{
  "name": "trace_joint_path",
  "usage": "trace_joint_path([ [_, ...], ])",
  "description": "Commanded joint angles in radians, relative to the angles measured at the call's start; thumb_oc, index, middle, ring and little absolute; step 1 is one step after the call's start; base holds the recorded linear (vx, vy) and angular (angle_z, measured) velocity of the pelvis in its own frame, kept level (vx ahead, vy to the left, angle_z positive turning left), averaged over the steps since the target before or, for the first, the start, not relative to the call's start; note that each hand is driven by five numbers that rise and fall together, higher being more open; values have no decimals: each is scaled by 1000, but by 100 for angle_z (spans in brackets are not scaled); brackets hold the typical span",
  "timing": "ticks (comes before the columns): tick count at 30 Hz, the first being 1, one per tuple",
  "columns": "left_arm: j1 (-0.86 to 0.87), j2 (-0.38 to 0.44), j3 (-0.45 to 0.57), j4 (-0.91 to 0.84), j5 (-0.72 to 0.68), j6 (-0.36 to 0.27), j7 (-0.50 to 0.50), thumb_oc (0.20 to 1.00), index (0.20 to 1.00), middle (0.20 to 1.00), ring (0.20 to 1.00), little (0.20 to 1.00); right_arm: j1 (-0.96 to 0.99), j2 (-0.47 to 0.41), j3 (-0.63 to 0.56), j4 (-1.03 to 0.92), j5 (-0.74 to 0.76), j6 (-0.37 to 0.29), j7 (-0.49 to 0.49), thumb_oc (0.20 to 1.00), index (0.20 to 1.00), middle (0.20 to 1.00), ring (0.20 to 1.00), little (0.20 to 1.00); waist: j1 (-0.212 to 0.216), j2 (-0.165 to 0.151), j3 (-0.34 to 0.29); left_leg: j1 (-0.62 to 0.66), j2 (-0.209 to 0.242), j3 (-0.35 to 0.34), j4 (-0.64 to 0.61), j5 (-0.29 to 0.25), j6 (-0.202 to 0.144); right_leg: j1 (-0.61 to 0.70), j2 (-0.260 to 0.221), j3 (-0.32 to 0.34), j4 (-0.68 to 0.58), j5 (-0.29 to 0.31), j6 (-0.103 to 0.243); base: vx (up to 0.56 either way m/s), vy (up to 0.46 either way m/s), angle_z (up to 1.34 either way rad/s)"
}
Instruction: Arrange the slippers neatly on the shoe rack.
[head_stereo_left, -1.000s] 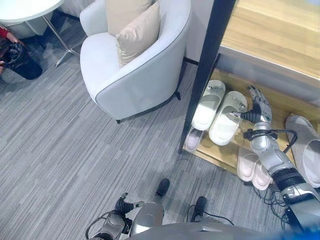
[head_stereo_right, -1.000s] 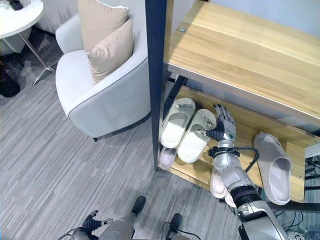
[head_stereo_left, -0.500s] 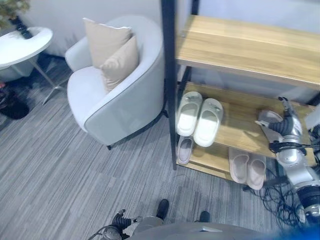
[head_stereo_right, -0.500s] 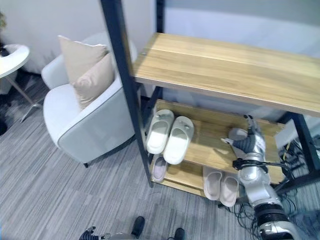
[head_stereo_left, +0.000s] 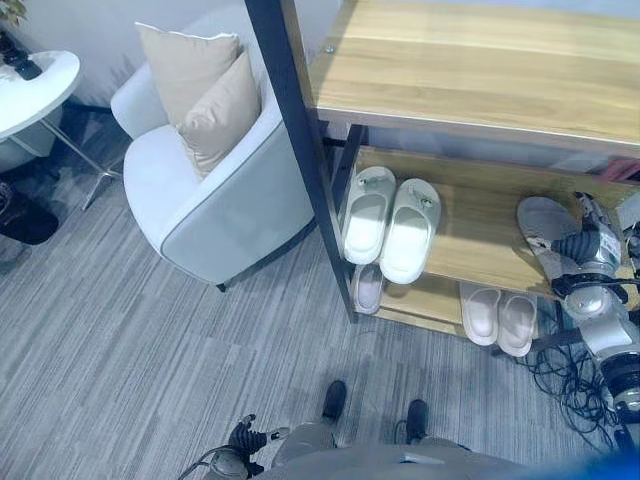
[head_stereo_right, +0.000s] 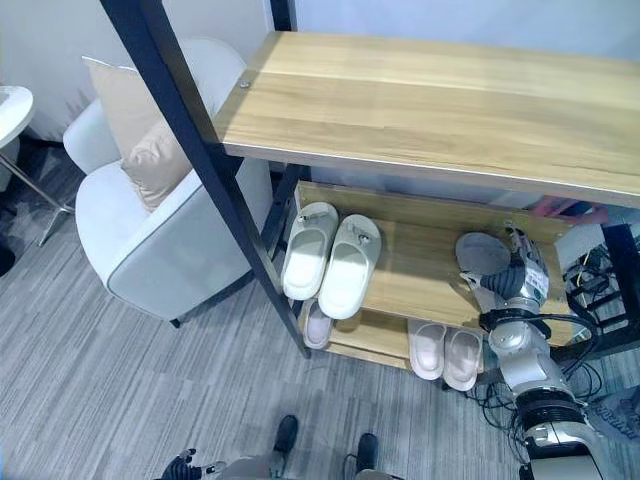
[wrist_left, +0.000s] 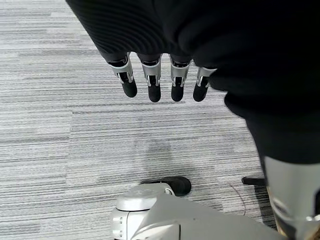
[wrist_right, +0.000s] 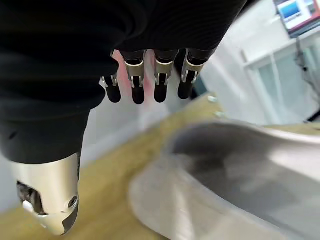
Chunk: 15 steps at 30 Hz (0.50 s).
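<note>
I see the grey slipper (head_stereo_right: 484, 254) at the frame's right, long axis running up-left; my right hand (head_stereo_right: 526, 277) hides its near end, fingers straight, gripping nothing.

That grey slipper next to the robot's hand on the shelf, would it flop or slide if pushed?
The grey slipper looks thick-soled and moulded, so it probably keeps its shape. It lies flat on the smooth wooden shelf, so a push from the right hand would likely slide it rather than tip it. It is probably light.
</note>
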Motion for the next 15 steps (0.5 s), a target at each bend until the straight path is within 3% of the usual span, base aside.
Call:
trace_joint_path([
  [1,-36,3,-44,82,3,-2,-7,1000,1000,1000,1000,1000,-52,-65,-10,-10,7,-3,-47,1000,1000,1000,1000,1000,19,-37,0,38,-13,60,5,-106,-6,43,-35,-42,11,-53,53,32,-32,-1],
  [6,-36,7,-41,77,-2,-2,-3,1000,1000,1000,1000,1000,-48,-79,-20,52,-6,25,-65,1000,1000,1000,1000,1000,11,-26,7,35,-14,65,5,-105,-8,41,-37,-44,11,-55,52,6,-4,0],
  [15,-43,4,-47,79,-18,7,7,1000,1000,1000,1000,1000,-36,-23,-77,129,109,24,-96,1000,1000,1000,1000,1000,-5,-17,9,35,-14,75,5,-108,-9,38,-38,-37,11,-58,50,3,-3,0],
])
